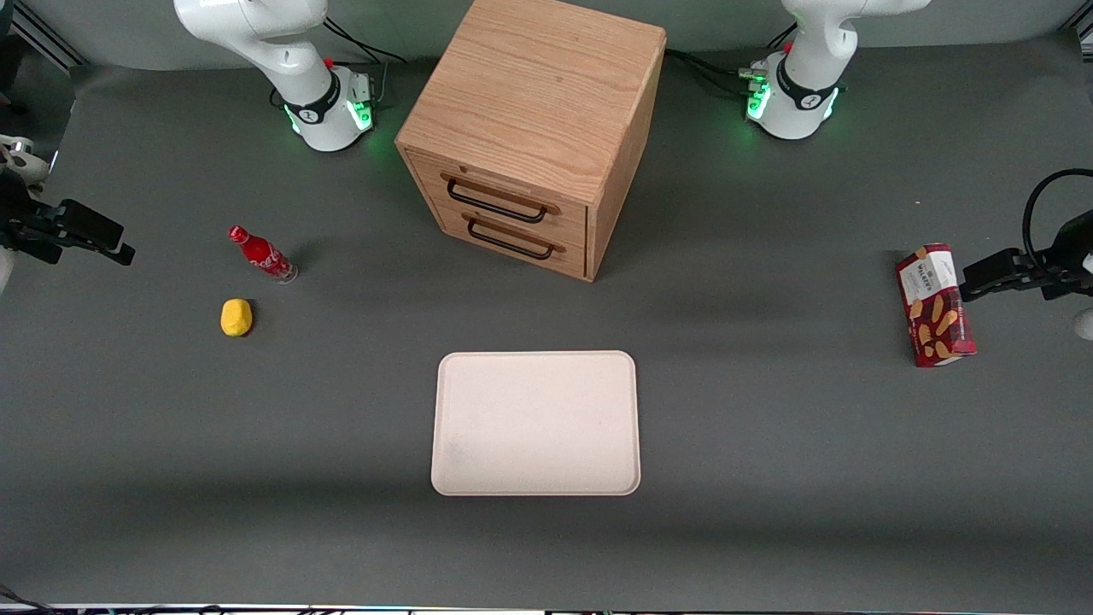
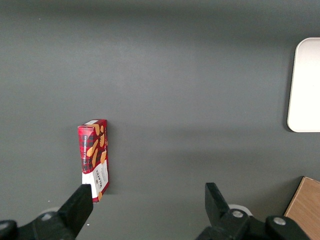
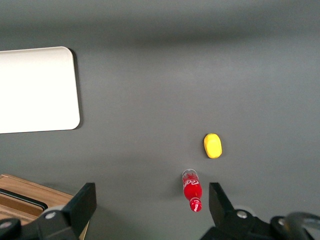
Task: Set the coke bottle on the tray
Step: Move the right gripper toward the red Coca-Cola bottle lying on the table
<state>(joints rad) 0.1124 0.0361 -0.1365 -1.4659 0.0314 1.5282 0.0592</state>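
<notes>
The coke bottle stands upright on the grey table, toward the working arm's end; its long axis runs vertically, the red cap pointing up, the clear base resting on the table. A yellow lemon lies near it, a little nearer the front camera, not touching.

The gripper hovers well above the table at the working arm's end, looking down over the bottle; its two fingers stand wide apart and hold nothing.

The tray lies flat in the middle of the table, nearer the front camera than the wooden drawer cabinet, with nothing on it; both drawers are closed. A red snack box lies toward the parked arm's end.
</notes>
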